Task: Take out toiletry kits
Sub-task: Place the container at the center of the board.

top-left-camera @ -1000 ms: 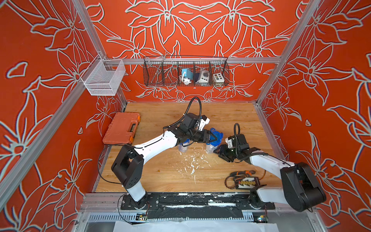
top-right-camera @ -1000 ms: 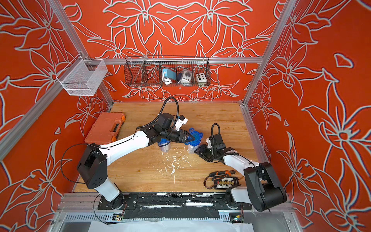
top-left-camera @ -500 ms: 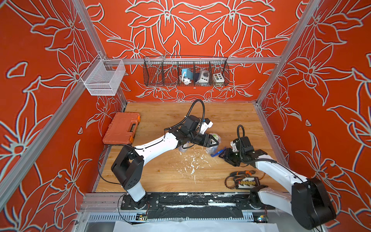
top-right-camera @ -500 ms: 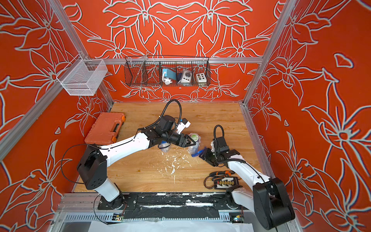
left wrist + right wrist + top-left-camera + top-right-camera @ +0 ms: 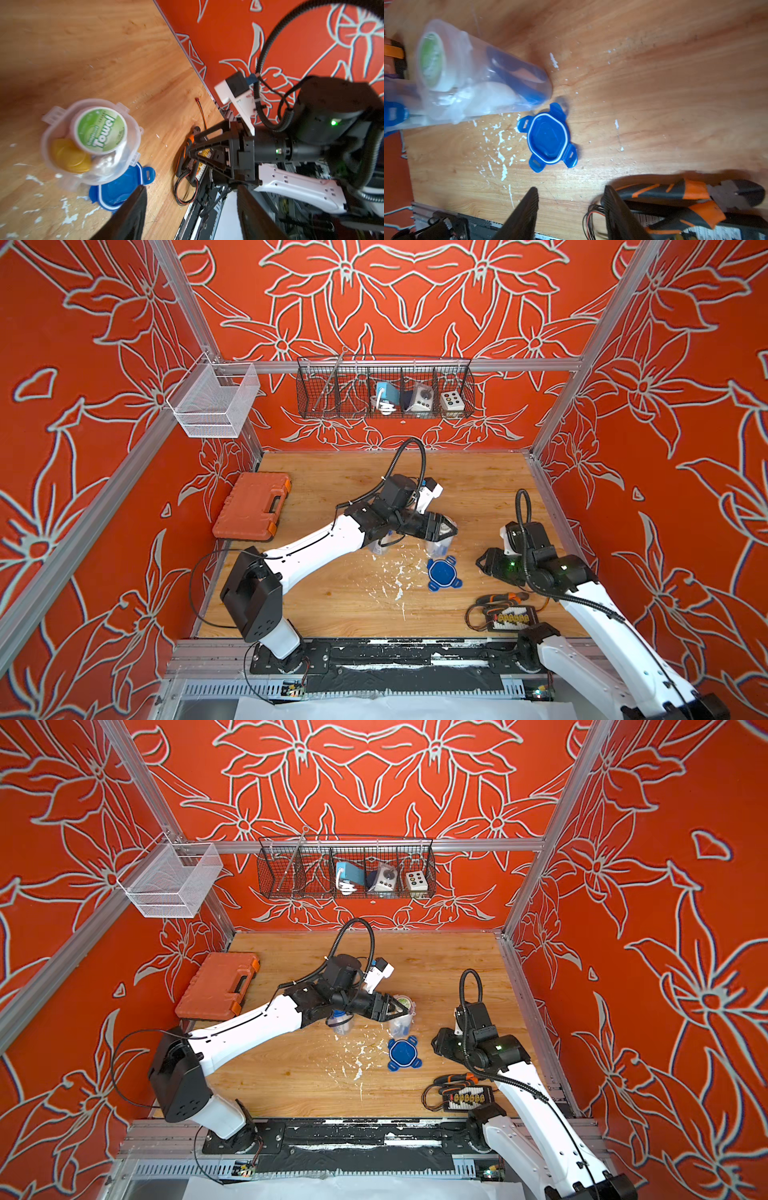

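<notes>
A green tin [image 5: 101, 129] and a yellow cap [image 5: 69, 158] sit at the mouth of the open tub [image 5: 54, 113], upright on the surface [image 5: 332, 605]. A blue toothbrush [image 5: 517, 83] shows blurred through its wall. A blue lid [image 5: 548, 139] lies just beside. A lidded tub [image 5: 340, 1023] is half hidden under the left arm. The left hand [image 5: 191, 188] and right hand [image 5: 571, 188] are spread, empty.

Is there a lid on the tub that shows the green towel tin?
No, the tub stands open, and a blue lid lies on the table beside it.
</notes>
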